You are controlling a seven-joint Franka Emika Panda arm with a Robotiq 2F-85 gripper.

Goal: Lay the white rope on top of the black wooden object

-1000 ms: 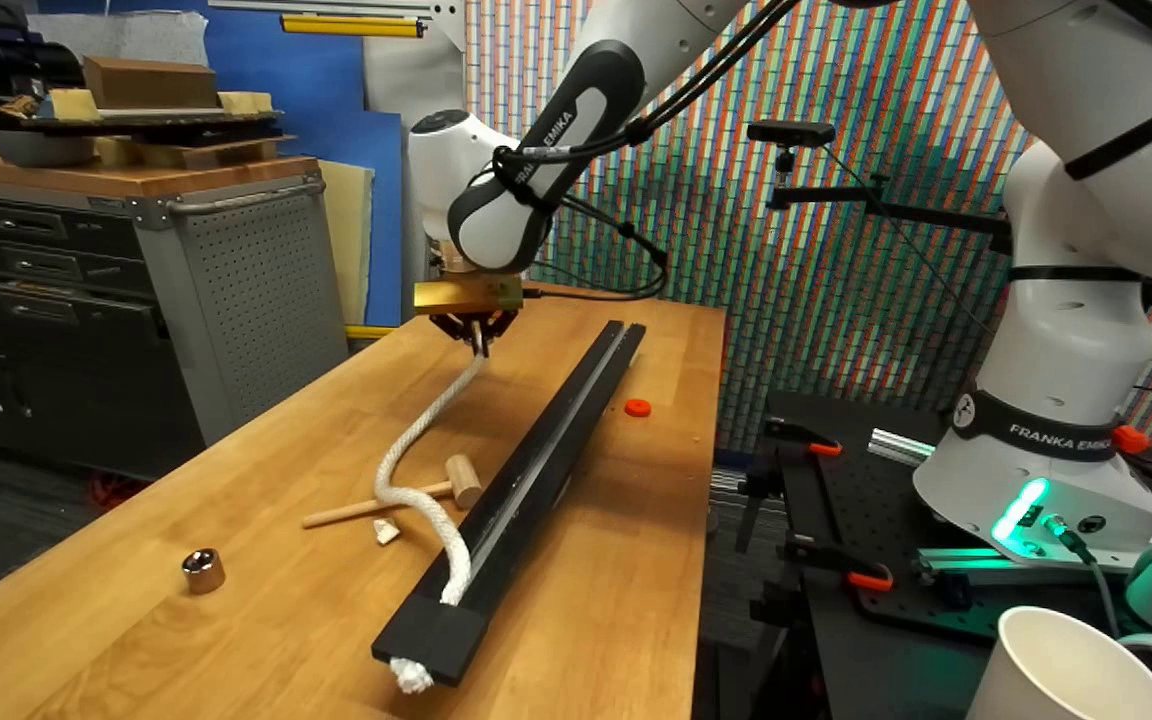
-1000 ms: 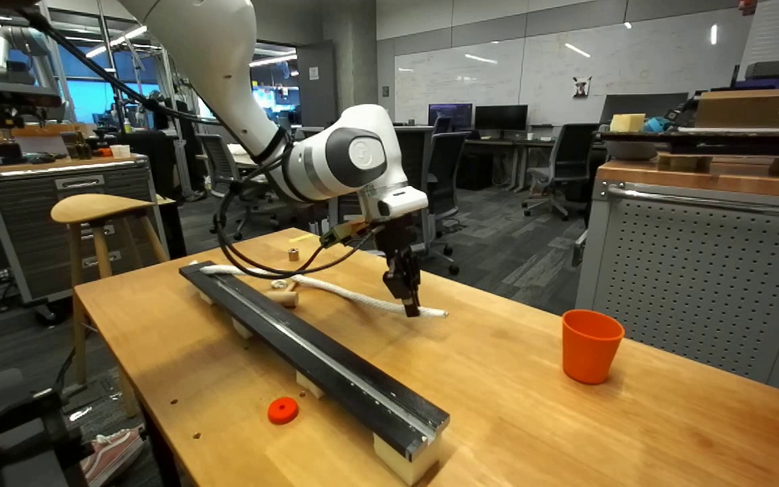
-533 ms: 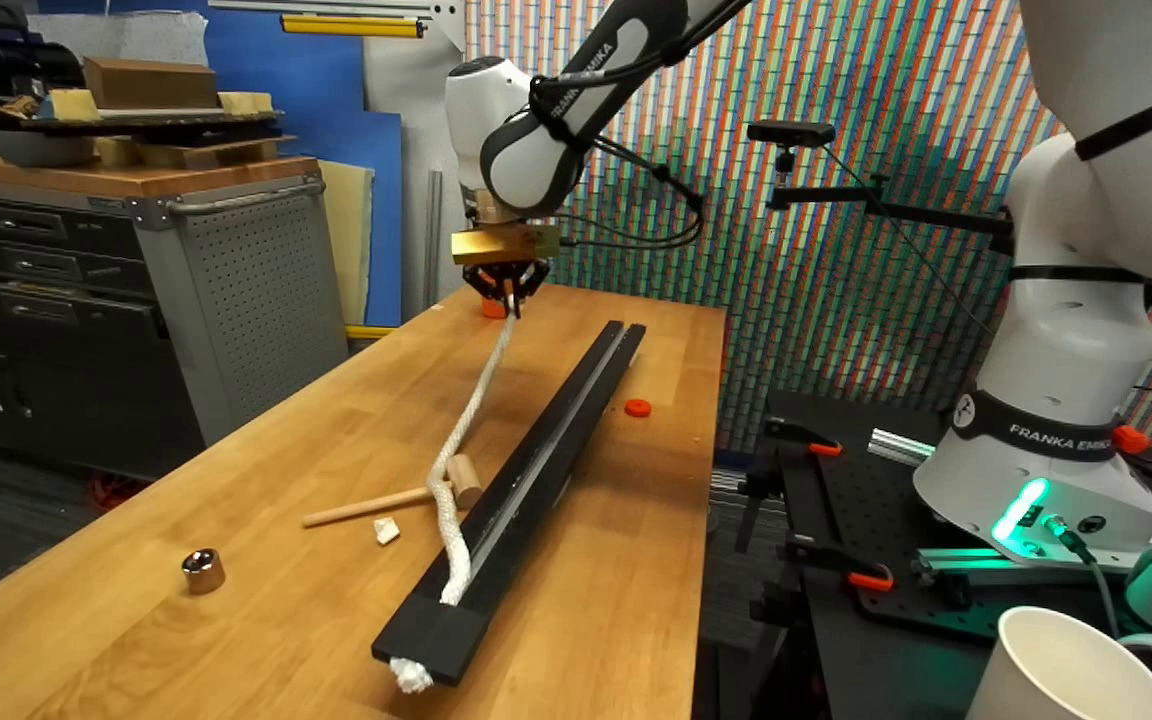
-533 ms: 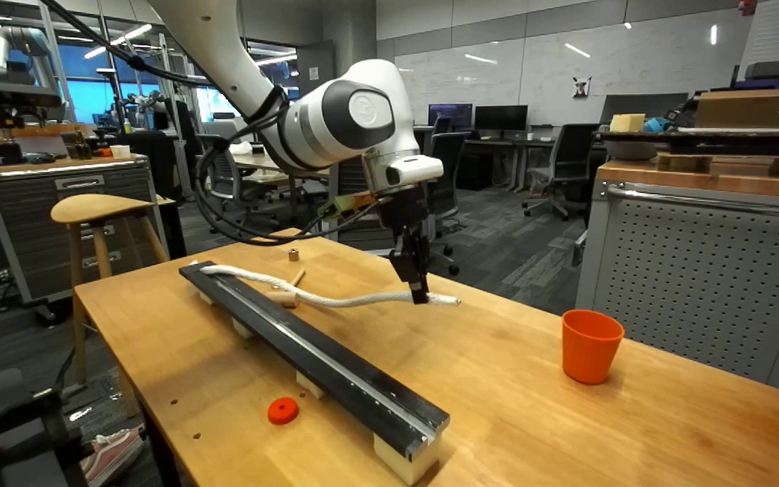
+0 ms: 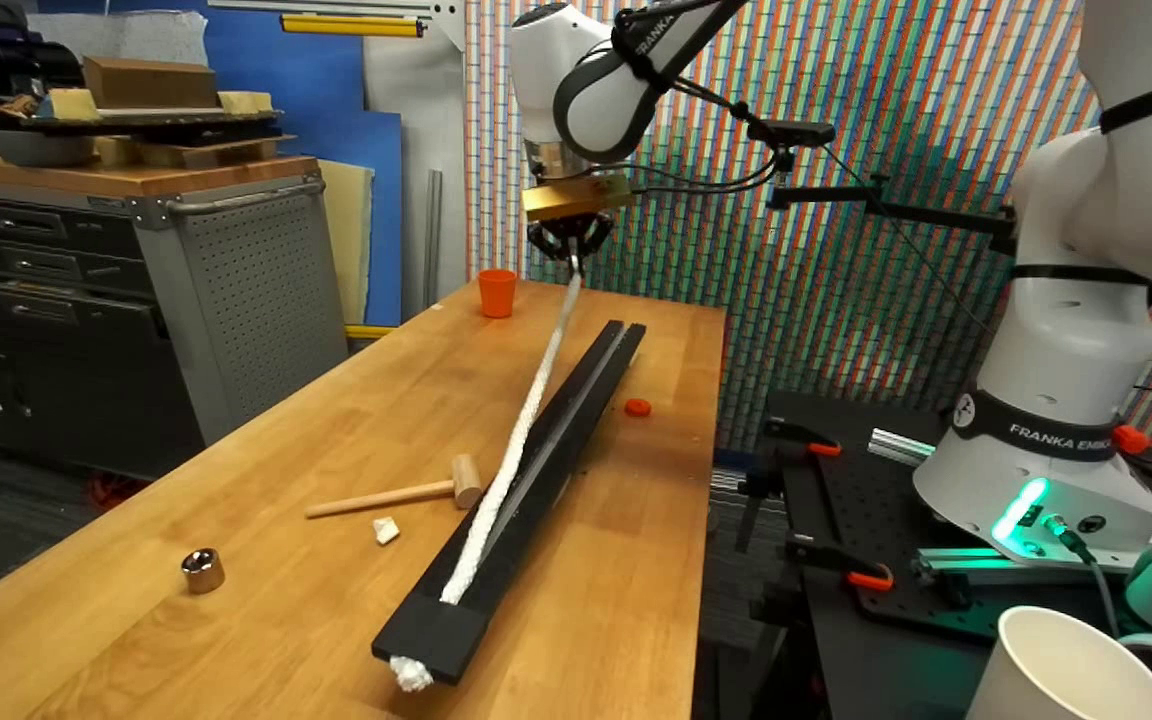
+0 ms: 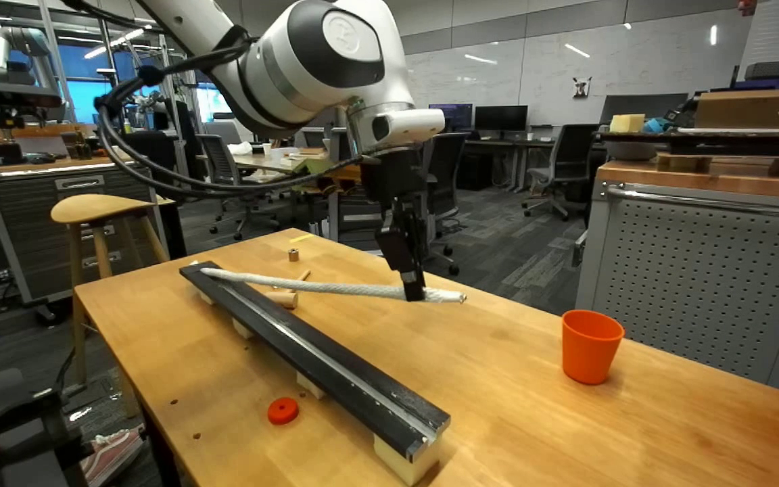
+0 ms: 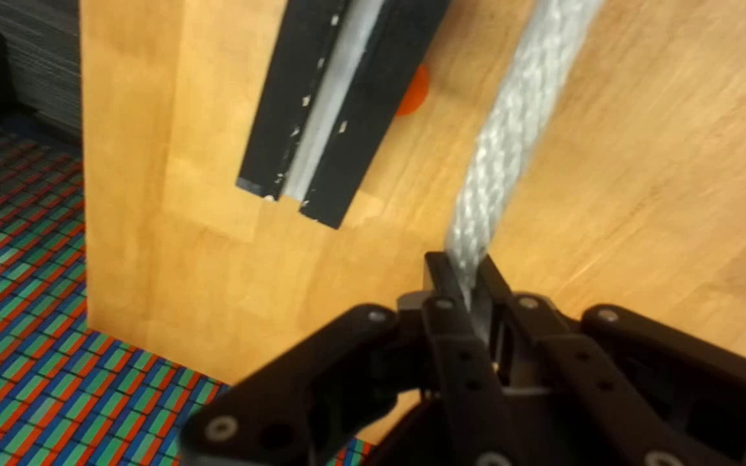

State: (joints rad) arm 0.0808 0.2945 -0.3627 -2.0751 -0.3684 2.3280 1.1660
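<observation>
From roughly opposite ends, both exterior views share the worktop (image 5: 616,560) and black beam (image 6: 328,355); nearer, the wrist view faces down past the pincer (image 7: 465,268).

On the table (image 6: 531,406), pale blocks (image 6: 404,461) are set under the black beam (image 6: 325,345), a mallet (image 5: 466,481) and red disc (image 6: 282,410) flanking it, an orange cup (image 6: 590,352) well apart.

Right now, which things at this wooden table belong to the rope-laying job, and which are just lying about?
Part of the job:
white rope, clasped in the gripper
black beam, propped on pale blocks

Just lying about:
wooden mallet
shiny metal cylinder
orange cup
orange disc
small off-white chunk
</observation>
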